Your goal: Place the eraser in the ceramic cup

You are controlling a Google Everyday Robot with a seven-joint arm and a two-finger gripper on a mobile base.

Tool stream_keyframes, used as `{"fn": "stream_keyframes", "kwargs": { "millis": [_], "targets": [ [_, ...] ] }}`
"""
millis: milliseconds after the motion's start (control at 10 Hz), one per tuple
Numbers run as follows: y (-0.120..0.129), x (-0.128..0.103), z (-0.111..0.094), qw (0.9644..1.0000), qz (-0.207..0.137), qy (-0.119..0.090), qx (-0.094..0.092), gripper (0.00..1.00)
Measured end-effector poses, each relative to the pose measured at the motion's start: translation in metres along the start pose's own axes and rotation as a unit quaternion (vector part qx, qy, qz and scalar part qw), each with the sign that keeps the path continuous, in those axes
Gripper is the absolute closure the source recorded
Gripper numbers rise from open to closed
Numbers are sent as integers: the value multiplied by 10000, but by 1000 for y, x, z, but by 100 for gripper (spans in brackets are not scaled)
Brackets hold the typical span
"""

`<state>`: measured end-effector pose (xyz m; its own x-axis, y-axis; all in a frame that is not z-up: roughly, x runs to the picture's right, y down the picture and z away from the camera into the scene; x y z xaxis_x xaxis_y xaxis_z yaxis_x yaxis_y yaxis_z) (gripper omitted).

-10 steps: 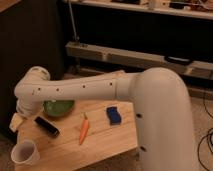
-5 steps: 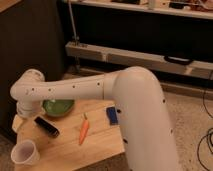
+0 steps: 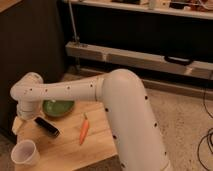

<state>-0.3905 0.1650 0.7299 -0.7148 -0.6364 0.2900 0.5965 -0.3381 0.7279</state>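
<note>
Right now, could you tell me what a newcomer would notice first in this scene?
The bulky white arm fills the middle, reaching across the wooden table. Its gripper hangs at the table's left edge beside the black eraser; the white cup stands nearer the front. A green bowl and carrot lie nearby.

floor (image 3: 180, 110): pale speckled | back: dark shelving (image 3: 140, 30), grey metal rail (image 3: 125, 56) | table (image 3: 65, 146): light wood

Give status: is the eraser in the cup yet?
Not yet. Done: nothing; the eraser lies flat on the table, apart from the ceramic cup. In hand: end effector sits just left of the eraser, not visibly holding it. Left: grasp, lift, drop into cup.
</note>
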Motion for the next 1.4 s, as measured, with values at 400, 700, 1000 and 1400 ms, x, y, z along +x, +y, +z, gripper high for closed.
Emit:
{"fn": "stream_keyframes", "kwargs": {
  "millis": [400, 700, 1000, 1400],
  "targets": [
    [7, 3, 10, 10000, 31, -8, 91, 63],
    [11, 2, 12, 10000, -64, -39, -55, 51],
    [16, 0, 13, 9998, -64, -79, -191, 39],
    [23, -1, 16, 9992, -80, -142, -370, 39]
  ]
}}
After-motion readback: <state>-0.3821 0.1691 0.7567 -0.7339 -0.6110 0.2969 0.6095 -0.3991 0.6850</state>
